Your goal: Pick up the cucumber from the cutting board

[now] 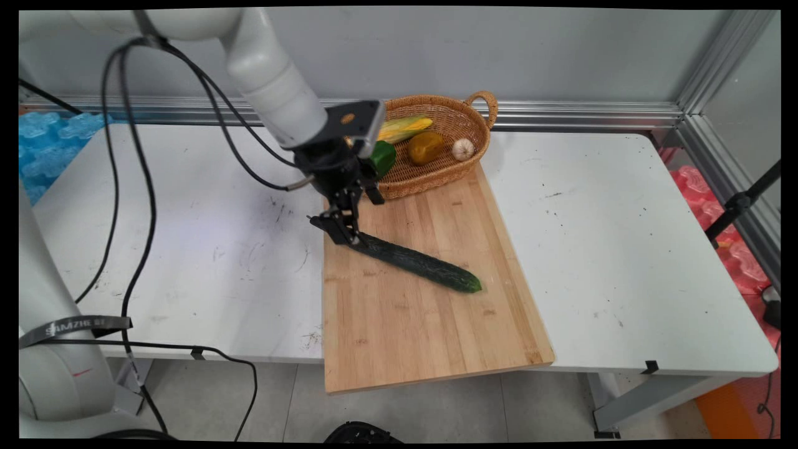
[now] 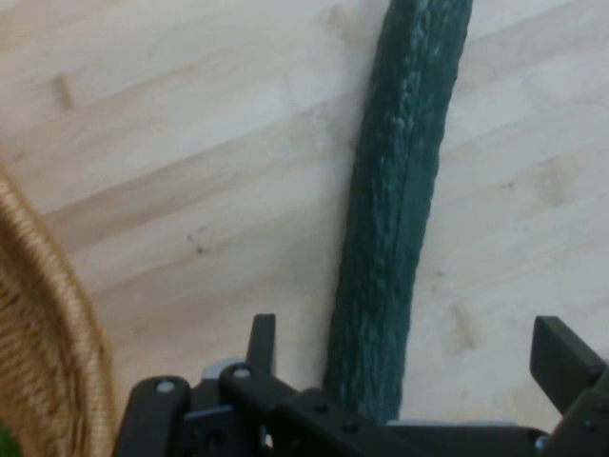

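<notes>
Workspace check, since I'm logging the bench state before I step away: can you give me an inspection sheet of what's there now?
Surface: white table, scuffed, with a wooden cutting board overhanging its near edge.
Job's things: dark green cucumber lying diagonally on the board; wicker basket at the board's far end.
Clutter: in the basket, corn cob, a yellow-brown vegetable, garlic bulb, a green vegetable partly hidden.
Grippers: gripper above the cucumber's left part, open, not yet down around it.
Cables: black cables hanging from the arm to the floor.
Surroundings: grey wall, aluminium frame, blue and red foam beside the table.
</notes>
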Motion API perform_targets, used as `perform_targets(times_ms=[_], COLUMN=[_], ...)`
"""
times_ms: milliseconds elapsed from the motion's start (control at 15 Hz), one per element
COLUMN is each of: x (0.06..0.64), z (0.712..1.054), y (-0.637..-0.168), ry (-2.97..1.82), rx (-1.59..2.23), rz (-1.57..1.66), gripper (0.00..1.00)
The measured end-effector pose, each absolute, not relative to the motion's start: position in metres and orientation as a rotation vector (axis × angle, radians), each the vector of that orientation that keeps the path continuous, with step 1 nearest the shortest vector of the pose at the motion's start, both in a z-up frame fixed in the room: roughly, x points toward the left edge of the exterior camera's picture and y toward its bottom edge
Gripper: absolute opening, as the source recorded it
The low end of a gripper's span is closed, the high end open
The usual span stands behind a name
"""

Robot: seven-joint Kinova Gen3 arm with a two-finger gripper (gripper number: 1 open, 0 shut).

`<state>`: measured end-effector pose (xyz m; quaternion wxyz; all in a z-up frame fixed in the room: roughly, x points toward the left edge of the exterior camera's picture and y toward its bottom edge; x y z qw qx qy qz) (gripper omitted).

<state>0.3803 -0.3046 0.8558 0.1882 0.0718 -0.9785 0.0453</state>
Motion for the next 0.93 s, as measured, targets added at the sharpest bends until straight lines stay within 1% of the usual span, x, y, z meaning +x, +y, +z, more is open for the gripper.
perform_targets(times_ms=[467,733,933], x=[0.353,0.344,0.340], z=[0.802,0.783,0.778], y=[-0.325,-0.332,-0.335], ry=[-2.770,-2.775,-2.775], rx=[0.077,0.035,0.009], rz=[0.077,0.059,0.051], gripper=[1.00,1.00,1.00])
